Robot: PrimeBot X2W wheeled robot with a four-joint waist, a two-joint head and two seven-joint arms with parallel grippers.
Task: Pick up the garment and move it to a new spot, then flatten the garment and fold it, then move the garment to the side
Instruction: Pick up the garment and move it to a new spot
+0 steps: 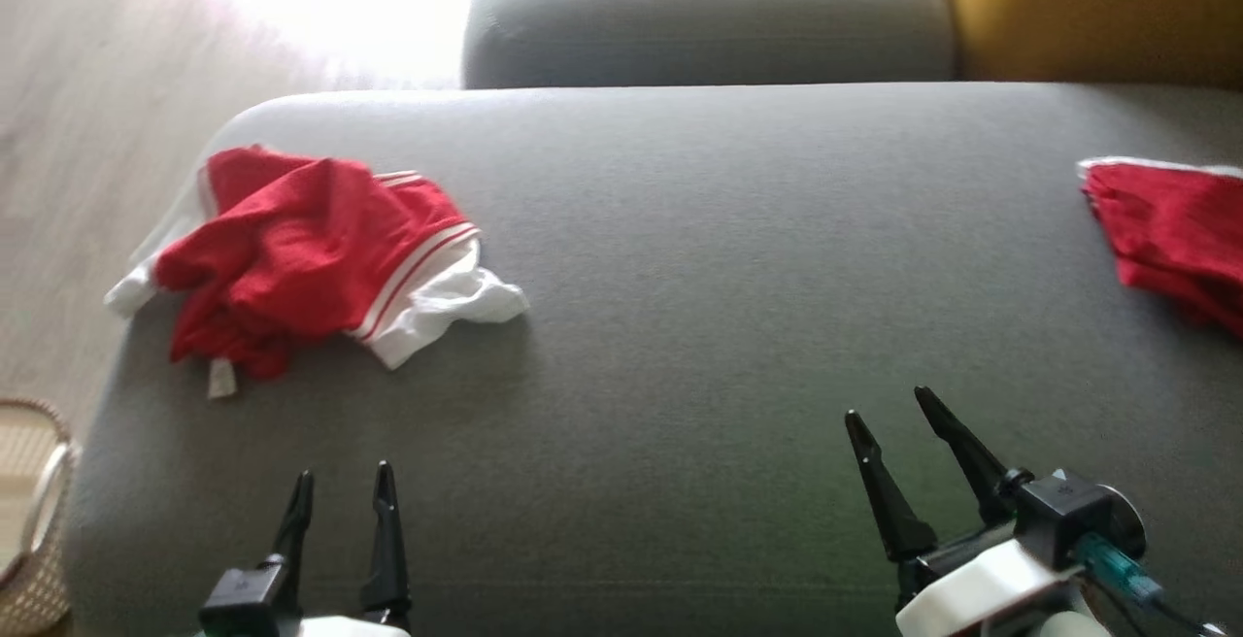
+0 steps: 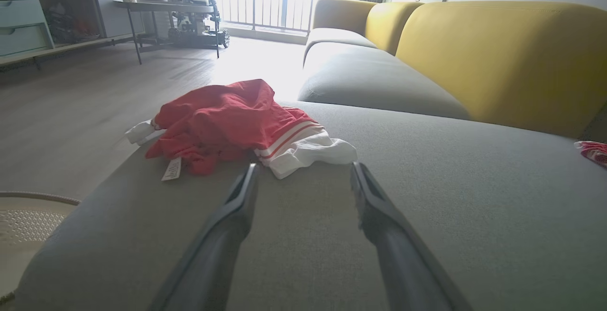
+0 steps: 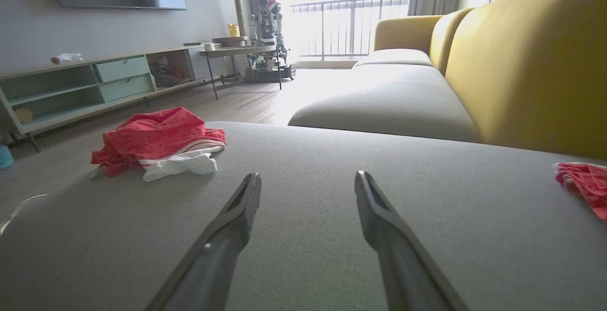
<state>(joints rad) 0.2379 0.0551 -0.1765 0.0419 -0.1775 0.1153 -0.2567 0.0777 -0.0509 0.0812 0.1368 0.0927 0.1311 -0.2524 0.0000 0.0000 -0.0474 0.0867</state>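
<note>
A crumpled red garment (image 1: 301,253) with white striped trim lies bunched at the far left of the grey sofa seat (image 1: 699,258); I also see the garment (image 2: 227,121) ahead in the left wrist view and the garment (image 3: 159,140) at the left in the right wrist view. My left gripper (image 1: 344,484) is open at the lower left, short of the garment, nothing between its fingers. At the lower right my right gripper (image 1: 886,406) stands open and empty, far from the garment. Both grippers hover over bare cushion: left gripper (image 2: 303,171), right gripper (image 3: 308,178).
A second red cloth (image 1: 1170,229) lies at the seat's right edge. Another grey cushion (image 1: 709,11) and a yellow backrest (image 1: 1097,6) lie beyond. A woven basket (image 1: 29,511) stands on the wooden floor (image 1: 78,132) to the left.
</note>
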